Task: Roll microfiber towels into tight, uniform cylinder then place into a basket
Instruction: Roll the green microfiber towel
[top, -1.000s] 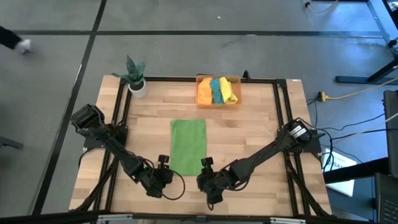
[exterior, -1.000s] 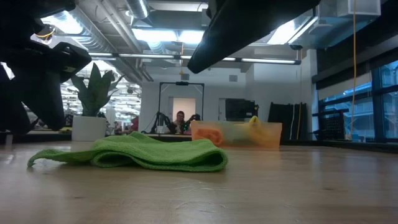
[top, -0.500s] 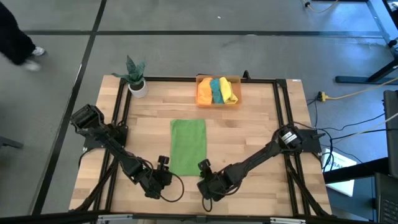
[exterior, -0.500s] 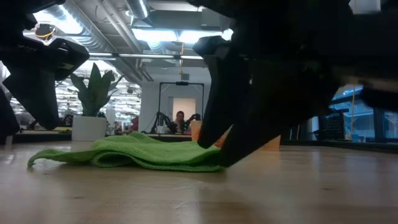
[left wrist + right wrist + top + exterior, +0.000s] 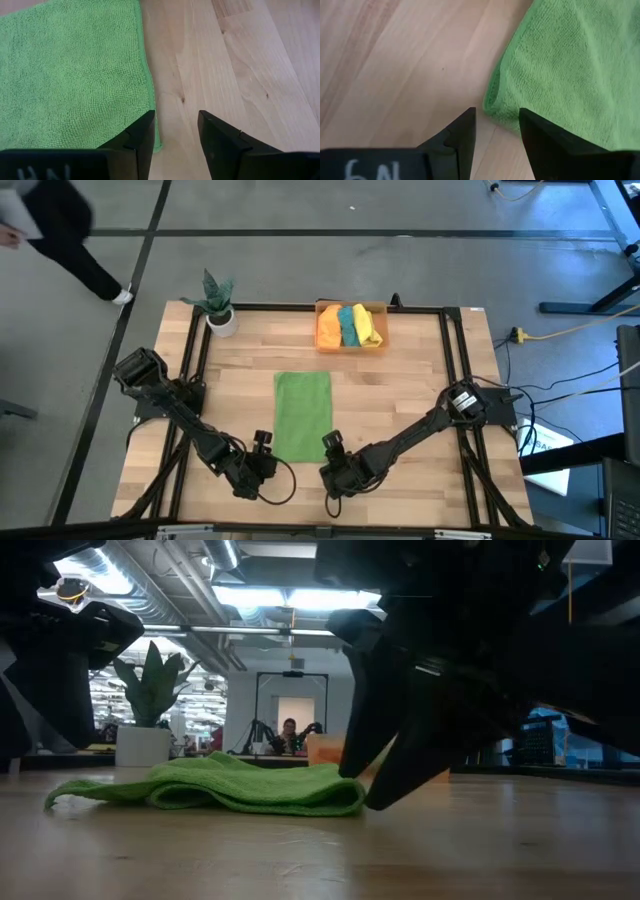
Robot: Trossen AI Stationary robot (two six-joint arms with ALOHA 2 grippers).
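Bare wood is lying open either side of the green towel (image 5: 302, 414). Basket (image 5: 351, 343) and potted plant (image 5: 218, 308) are occupying the far edge. Left gripper (image 5: 263, 445) and right gripper (image 5: 331, 446) are crowding the towel's near corners.

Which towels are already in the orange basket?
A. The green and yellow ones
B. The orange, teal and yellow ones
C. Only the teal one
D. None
B: the high view shows orange, teal and yellow rolls in the basket, while the green towel lies flat on the table.
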